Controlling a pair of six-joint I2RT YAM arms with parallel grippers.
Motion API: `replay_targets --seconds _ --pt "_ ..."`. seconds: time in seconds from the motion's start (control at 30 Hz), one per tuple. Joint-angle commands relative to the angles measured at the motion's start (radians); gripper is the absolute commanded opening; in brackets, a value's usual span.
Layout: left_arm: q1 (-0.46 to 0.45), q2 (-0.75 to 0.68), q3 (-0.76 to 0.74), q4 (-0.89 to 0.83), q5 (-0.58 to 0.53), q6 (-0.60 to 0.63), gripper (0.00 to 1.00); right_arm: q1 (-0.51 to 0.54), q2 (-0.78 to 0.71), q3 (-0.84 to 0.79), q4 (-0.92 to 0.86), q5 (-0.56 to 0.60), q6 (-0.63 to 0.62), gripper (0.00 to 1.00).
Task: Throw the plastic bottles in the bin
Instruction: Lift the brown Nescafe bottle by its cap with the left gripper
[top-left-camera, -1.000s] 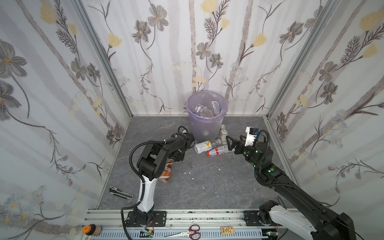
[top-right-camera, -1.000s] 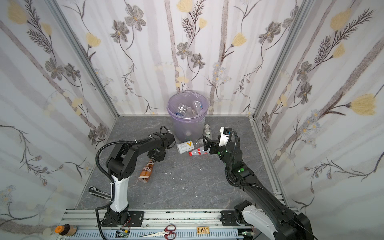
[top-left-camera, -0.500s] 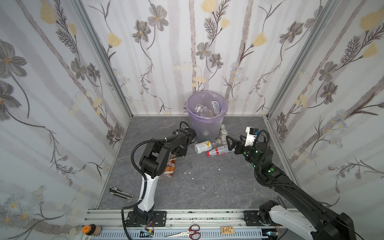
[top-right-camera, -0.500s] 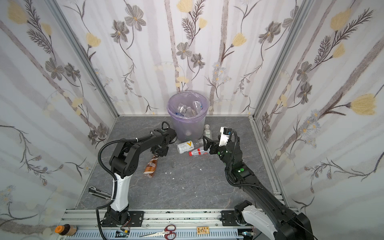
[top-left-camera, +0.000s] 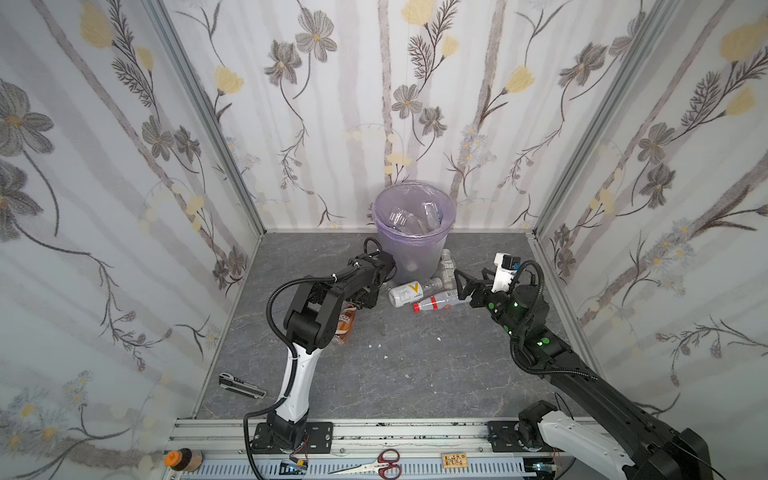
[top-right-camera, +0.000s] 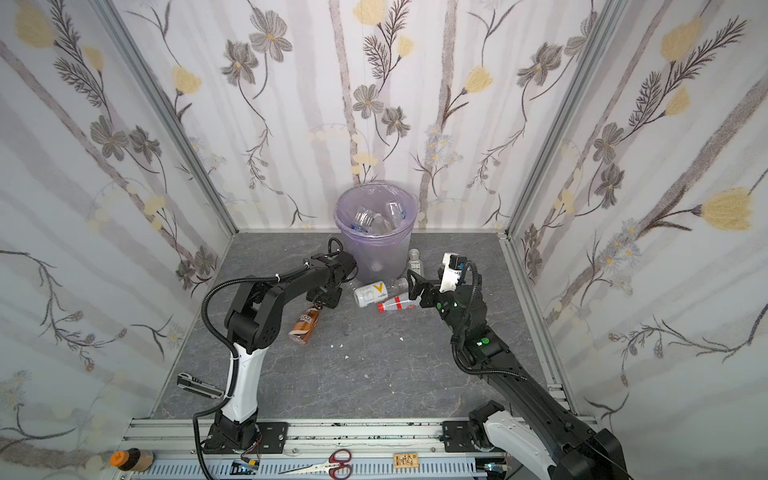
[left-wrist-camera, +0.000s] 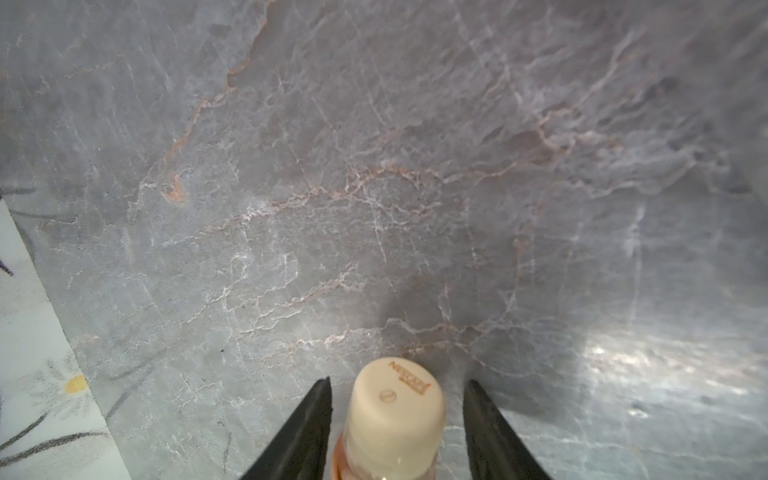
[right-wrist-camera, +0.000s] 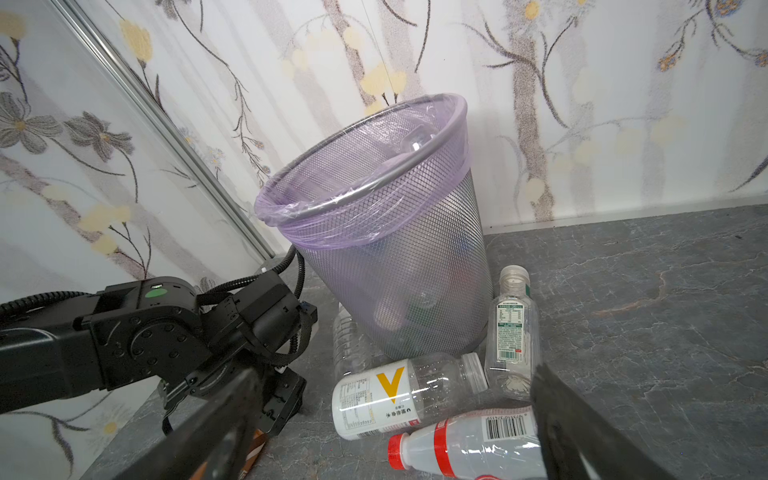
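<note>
Lilac-lined mesh bin (top-left-camera: 415, 257) beyond both grippers, already holding at least 3 clear bottles (top-left-camera: 411, 220); deeper ones not countable. Judged partly done, with 5 bottles left out.

Left gripper (left-wrist-camera: 397, 382) partly open, jaws either side of the cream cap (left-wrist-camera: 392, 399) of 1 brown bottle (top-right-camera: 305, 326), gripping it. Bottle held at a tilt, running back beneath that arm.

Right gripper (top-left-camera: 460, 286) wide and empty, poised at the base end of 1 red-capped bottle (top-left-camera: 436, 302) lying just ahead of it. Just beyond that, 1 white V bottle (top-left-camera: 409, 291). Farther on, 1 green-labelled bottle (right-wrist-camera: 513, 332) and 1 plain clear bottle (right-wrist-camera: 349, 345), both close by the bin's foot.

Totals: 1 bin, 2 grippers, 5 bottles out.
</note>
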Motion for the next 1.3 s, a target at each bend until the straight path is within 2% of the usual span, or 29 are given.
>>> replay_targets --seconds 0.0,0.2,0.7,0.8,1.03,1.27 --pt "0.004 -0.017 0.002 -0.008 -0.009 0.003 0.56 0.001 0.004 -0.003 0.034 0.001 0.001 1.00" --pt "0.011 -0.042 -0.023 -0.010 0.022 0.000 0.57 0.000 -0.009 -0.007 0.031 0.016 -0.004 1.00" --pt "0.053 -0.083 -0.126 -0.009 0.010 -0.017 0.56 0.000 -0.014 -0.008 0.033 0.012 -0.002 1.00" --pt "0.055 -0.089 -0.142 -0.007 0.013 -0.018 0.53 0.000 -0.014 -0.009 0.036 0.012 -0.001 1.00" --pt "0.057 -0.080 -0.140 -0.006 0.020 -0.017 0.39 0.000 -0.015 -0.010 0.036 0.014 -0.001 1.00" --pt "0.059 -0.105 -0.081 0.002 -0.001 -0.023 0.35 0.001 -0.015 -0.013 0.038 0.019 -0.001 1.00"
